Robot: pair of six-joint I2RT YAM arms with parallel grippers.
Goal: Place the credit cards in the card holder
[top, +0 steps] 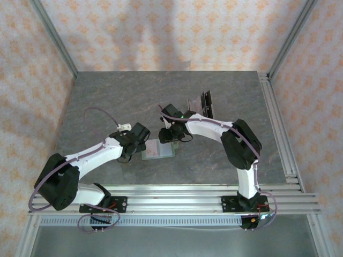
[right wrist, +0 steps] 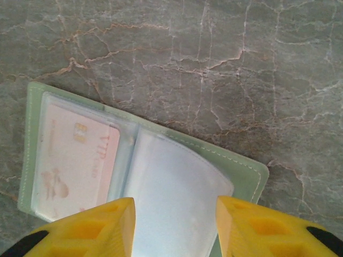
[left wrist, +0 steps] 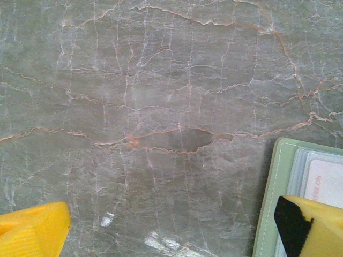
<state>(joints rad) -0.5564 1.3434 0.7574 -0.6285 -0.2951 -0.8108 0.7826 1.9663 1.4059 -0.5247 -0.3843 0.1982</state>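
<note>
The card holder was cut off at the left wrist view's right and bottom edges, and print on the card inside it blurred beyond reading.

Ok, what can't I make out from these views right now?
- Top external: the card holder is too small to read its pockets, and the right gripper partly covers it.
- Left wrist: the frame's right edge and a yellow finger cut off most of it.
- Right wrist: the fingers hide its near edge.
- Top external: I can't make out any loose credit cards.
</note>
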